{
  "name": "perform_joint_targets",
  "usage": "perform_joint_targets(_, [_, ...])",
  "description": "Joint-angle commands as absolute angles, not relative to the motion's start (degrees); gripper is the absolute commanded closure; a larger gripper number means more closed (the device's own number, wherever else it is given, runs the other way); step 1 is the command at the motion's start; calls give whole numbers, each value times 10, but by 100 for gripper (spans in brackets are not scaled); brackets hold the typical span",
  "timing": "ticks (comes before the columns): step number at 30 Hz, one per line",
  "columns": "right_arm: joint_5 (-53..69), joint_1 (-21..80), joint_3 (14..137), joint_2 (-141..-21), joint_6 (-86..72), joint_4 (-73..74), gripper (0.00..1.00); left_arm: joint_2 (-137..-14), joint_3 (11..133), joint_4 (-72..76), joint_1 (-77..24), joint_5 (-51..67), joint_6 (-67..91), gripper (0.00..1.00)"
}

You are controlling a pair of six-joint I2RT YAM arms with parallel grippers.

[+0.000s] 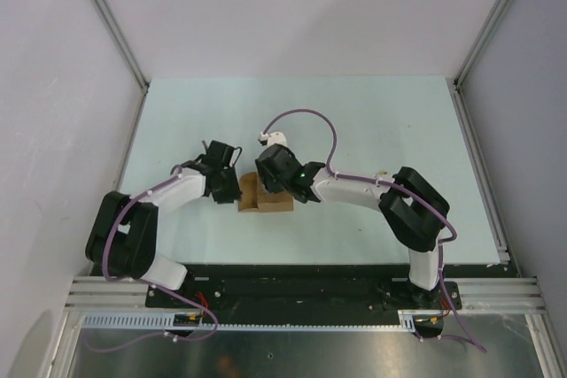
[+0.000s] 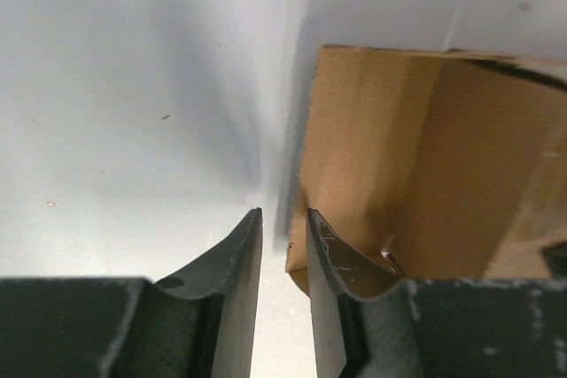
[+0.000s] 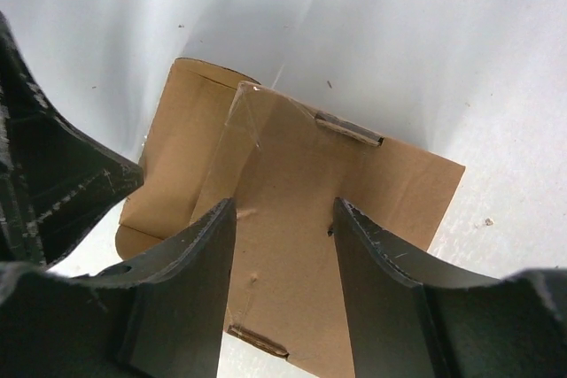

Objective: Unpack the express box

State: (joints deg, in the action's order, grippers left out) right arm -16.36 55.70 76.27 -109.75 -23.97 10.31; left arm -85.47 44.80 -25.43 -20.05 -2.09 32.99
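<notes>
The express box (image 1: pixel 266 197), small and of plain brown cardboard, sits on the pale table between my two arms. In the left wrist view the express box (image 2: pixel 416 157) lies just right of my left gripper (image 2: pixel 283 219). Its fingers stand a narrow gap apart with only bare table between them, and the right fingertip (image 2: pixel 332 245) is against the box's edge. In the right wrist view my right gripper (image 3: pixel 283 210) hangs open over a flat cardboard panel of the express box (image 3: pixel 292 148), touching nothing that I can see. The left gripper's dark finger (image 3: pixel 62 183) shows at that box's left side.
Aluminium frame rails (image 1: pixel 478 157) run along the sides of the pale table (image 1: pixel 381 121), with white walls beyond. A purple cable (image 1: pixel 319 121) loops above the right arm. The black base rail (image 1: pixel 292 285) lies along the near edge.
</notes>
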Motion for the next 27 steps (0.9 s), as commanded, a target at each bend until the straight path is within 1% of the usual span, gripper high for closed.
perform_joint_targets(1, [-163, 548, 719, -1114, -245, 232, 46, -792, 504, -261, -196, -5, 330, 65])
perform_joint_targets(4, [-168, 548, 719, -1090, -243, 225, 44, -763, 523, -261, -196, 10, 330, 61])
perform_joint_targets(6, [-171, 548, 720, -1072, -245, 224, 44, -745, 531, -261, -196, 14, 330, 56])
perform_joint_targets(9, [-176, 549, 720, -1050, -250, 227, 43, -730, 536, -260, -196, 20, 336, 53])
perform_joint_targets(13, [-185, 553, 720, -1029, -258, 232, 41, -722, 539, -259, -196, 21, 333, 53])
perform_joint_targets(23, [-203, 561, 721, -1001, -274, 241, 40, -721, 545, -256, -196, 45, 328, 53])
perform_joint_targets(26, [-207, 563, 721, -1002, -276, 241, 41, -729, 548, -249, -196, 76, 328, 56])
perform_joint_targets(27, [-211, 564, 721, -1005, -279, 241, 41, -736, 544, -248, -196, 85, 330, 60])
